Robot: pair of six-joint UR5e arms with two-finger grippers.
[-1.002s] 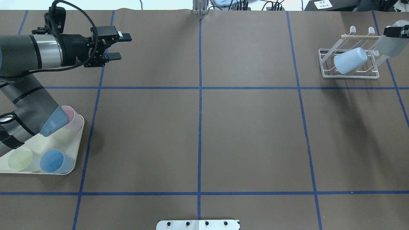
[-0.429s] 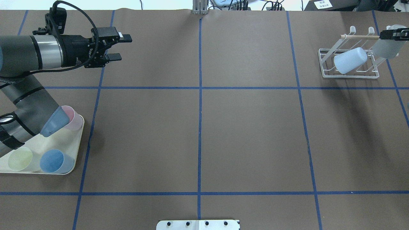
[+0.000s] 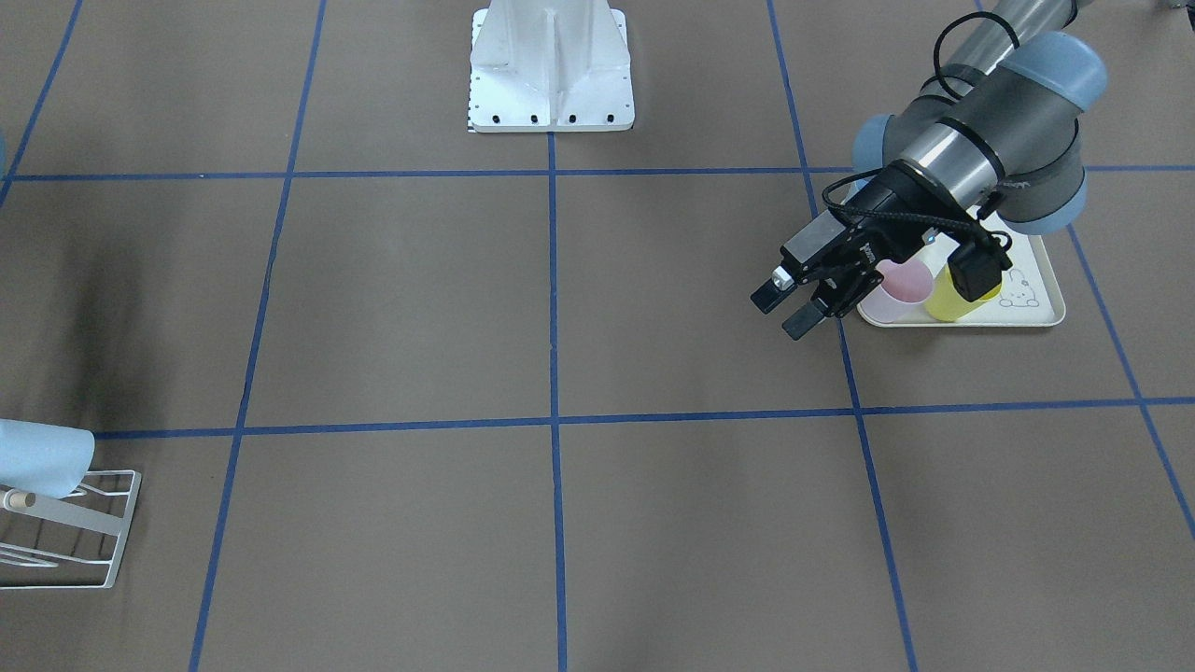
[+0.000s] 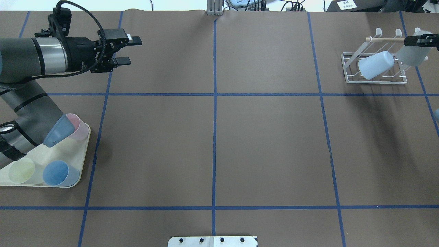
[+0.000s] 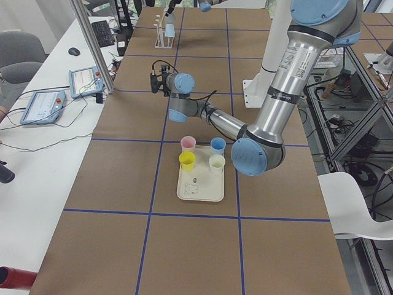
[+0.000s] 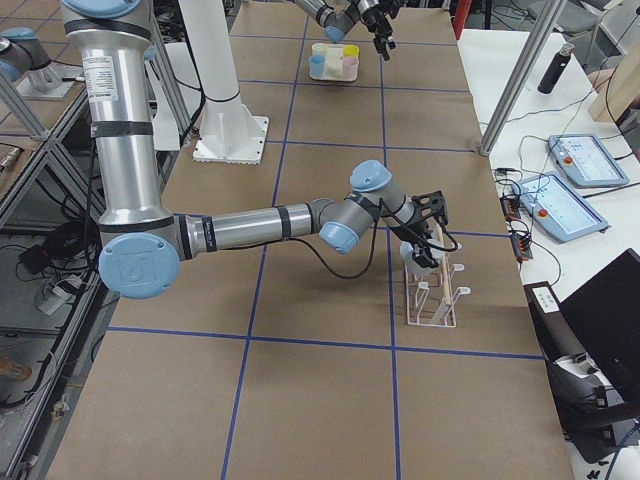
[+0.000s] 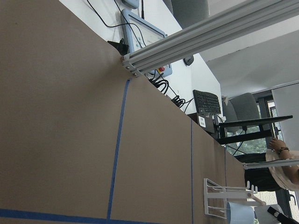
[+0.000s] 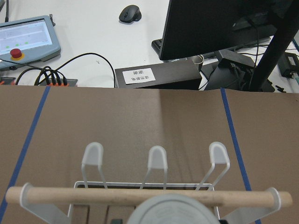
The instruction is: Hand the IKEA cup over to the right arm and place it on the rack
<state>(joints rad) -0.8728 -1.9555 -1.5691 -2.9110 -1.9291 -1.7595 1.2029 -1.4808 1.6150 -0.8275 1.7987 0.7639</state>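
Four pastel plastic cups (image 5: 187,161) stand on a cream tray (image 4: 73,151) at the robot's edge of the brown paper-covered bench (image 4: 267,144), well apart from the white wire rack with the pale wood bar (image 4: 386,39). Farther out, level with the rack but at the bench's opposite side from it, the left end effector (image 4: 132,50) hangs with its fingers apart and nothing between them. On the rack itself a pale blue cup (image 4: 375,65) lies tilted over a peg. At the rack's right end, the right end effector (image 4: 413,42) is clamped on the frosted whitish IKEA cup (image 4: 411,56), which is tilted against the wires; whether it sits on a peg cannot be told. The handover looks finished; what remains, I judge, is seating this cup, letting go and backing away.
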